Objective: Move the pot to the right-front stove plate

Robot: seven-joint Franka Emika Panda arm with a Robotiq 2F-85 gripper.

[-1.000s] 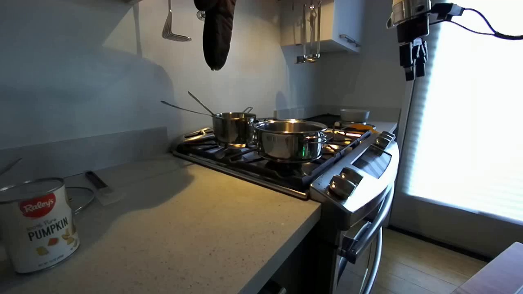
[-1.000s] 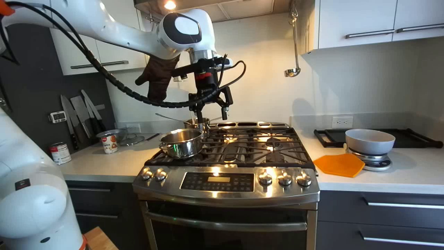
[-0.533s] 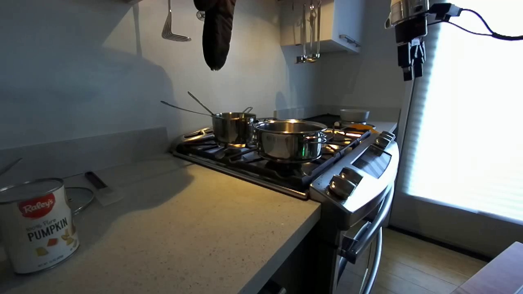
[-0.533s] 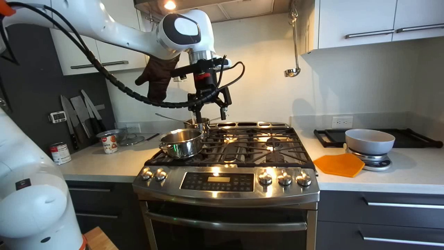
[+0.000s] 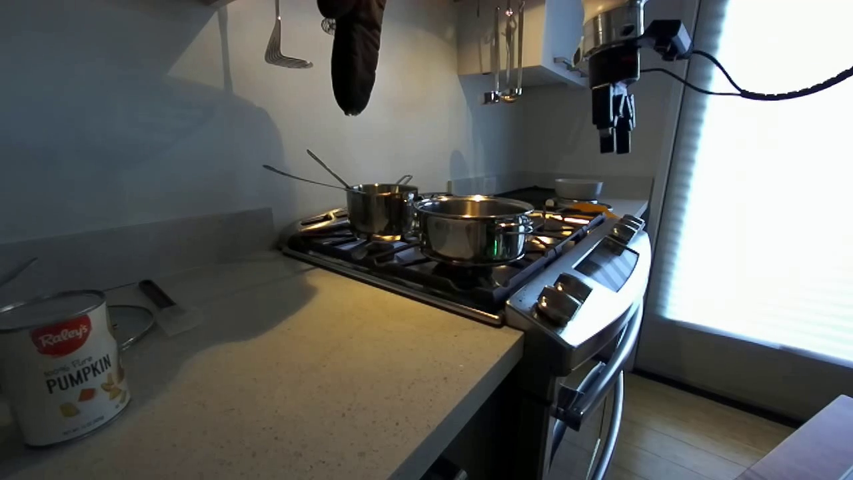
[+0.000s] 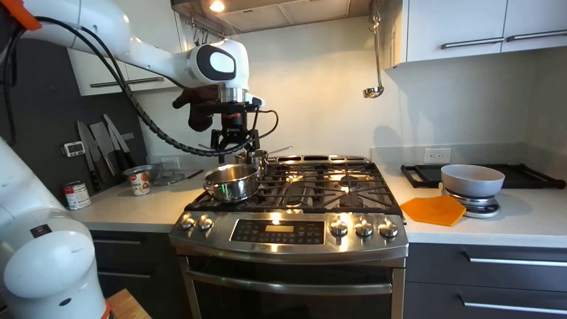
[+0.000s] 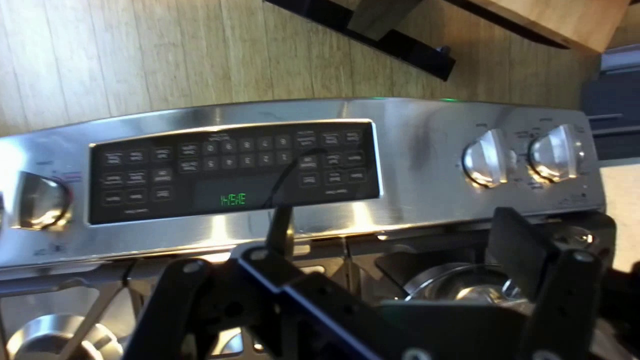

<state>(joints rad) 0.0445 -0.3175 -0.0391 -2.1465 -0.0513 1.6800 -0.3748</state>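
Observation:
The wide steel pot [image 5: 466, 239] sits upright on the left-front burner; it also shows in an exterior view [image 6: 234, 189]. In the wrist view a shiny curved rim [image 7: 434, 277], seemingly the pot's, shows between the fingers, the rest hidden by the gripper. My gripper [image 6: 235, 156] is open and empty, above the pot and apart from it; it also shows in an exterior view [image 5: 614, 145] and in the wrist view [image 7: 395, 220]. The right-front stove plate [image 6: 351, 201] carries nothing; a burner at lower left in the wrist view [image 7: 65, 332] appears to be it.
A smaller steel pot [image 5: 381, 212] with long thin handles stands behind the wide pot. A dark oven mitt [image 5: 356, 63] hangs on the wall. A pumpkin can [image 5: 73, 380] stands on the counter. A grey bowl [image 6: 472, 180] and orange mat [image 6: 433, 210] are right of the stove.
The gripper has moved left and lower in both exterior views, most of it in the last half second. It stays open. The pot has not moved.

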